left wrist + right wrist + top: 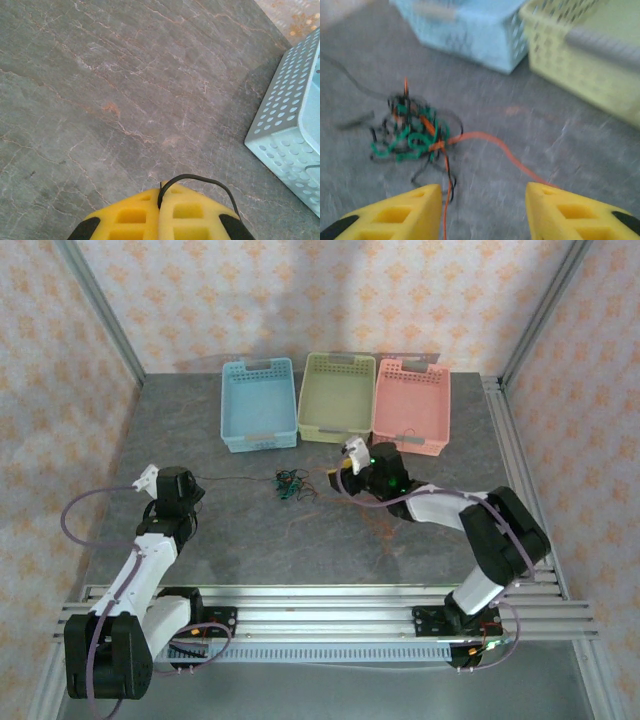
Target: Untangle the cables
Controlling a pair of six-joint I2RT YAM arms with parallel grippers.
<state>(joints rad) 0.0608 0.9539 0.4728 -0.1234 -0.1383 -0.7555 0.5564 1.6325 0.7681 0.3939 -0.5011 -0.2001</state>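
Cables (290, 483) lie bunched in one small knot on the table (400, 540), between the two arms and just in front of the blue basket (258, 405), with the green basket (338, 395) and pink basket (412, 405) in a row beside it. Left gripper (160, 200) is closed tight on the black cable (200, 178), and a short loop curls out from between the pressed fingertips. From above I see that black strand drawn out nearly straight across the table from the left arm to the knot, so one line is partly pulled free. Right gripper (484, 192) hovers low just beside the knot with its jaws well apart, gripping nothing. The orange cable (510, 155) trails out of the tangle toward it: one stretch runs toward its right finger, another drops close by its left finger, and neither is pinched. The green cable (405, 146) sits wound in the heart of the bunch, crossed by black and orange. The wrist picture is blurred, so I cannot count the crossings. My reading is early to middle stage. Black is tensioned on one side and orange has a loose tail. The core knot is not yet opened, and no cable is fully separate. What is left is a grip on the orange tail and pulling it away from the black, then freeing the green.
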